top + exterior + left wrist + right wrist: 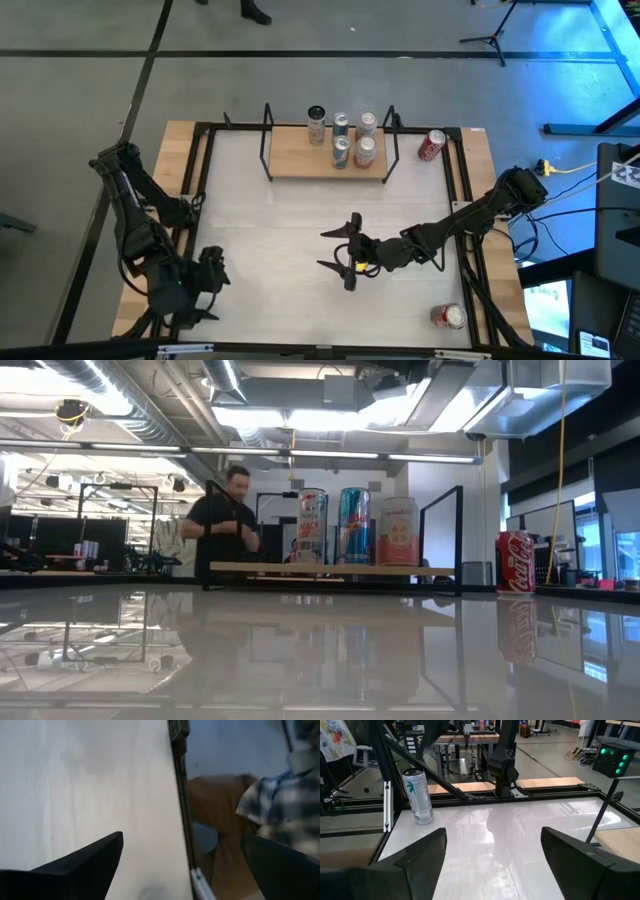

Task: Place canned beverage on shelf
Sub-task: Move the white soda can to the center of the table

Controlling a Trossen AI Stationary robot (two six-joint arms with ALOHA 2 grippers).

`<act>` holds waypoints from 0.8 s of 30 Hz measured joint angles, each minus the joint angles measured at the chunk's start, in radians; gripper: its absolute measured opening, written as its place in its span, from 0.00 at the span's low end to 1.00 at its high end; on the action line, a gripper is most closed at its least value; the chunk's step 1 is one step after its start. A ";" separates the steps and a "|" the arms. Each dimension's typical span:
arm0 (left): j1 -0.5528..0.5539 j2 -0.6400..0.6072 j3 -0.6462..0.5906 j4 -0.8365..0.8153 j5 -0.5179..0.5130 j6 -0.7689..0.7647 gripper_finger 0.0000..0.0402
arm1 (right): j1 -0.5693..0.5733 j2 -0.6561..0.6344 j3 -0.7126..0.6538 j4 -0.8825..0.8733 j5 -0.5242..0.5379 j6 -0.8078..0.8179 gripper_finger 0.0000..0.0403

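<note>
Shelf (pixel 325 165) at desk (pixel 260 230) far edge holds five cans (pixel 341 139); low view shows only three. Right gripper (pixel 345 252) mid-desk, jaws spread, empty. Left gripper (pixel 205 285) near-left corner, jaws spread.

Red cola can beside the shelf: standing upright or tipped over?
Upright. The red cola can stands on its base on the tabletop, off the shelf, just past its right upright; from above its round top shows.

My white bench (pixel 290 230) carries the shelf (pixel 295 165) at its far edge, with five cans (pixel 341 152) standing on its board. A red can (pixel 431 145) stands on the bench just beside the shelf's right end, and another red can (pixel 449 316) stands near the right front corner.
</note>
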 joint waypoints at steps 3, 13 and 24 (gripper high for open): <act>0.001 0.004 0.000 0.061 -0.047 -0.028 0.98 | 0.000 0.000 0.000 0.000 0.000 0.000 0.80; -0.133 0.026 0.000 -0.114 0.065 -0.286 0.98 | 0.000 0.000 0.000 -0.052 0.000 0.045 0.80; -0.353 0.067 0.000 -0.284 -0.005 -0.606 0.98 | 0.000 0.000 0.000 -0.068 0.000 0.055 0.80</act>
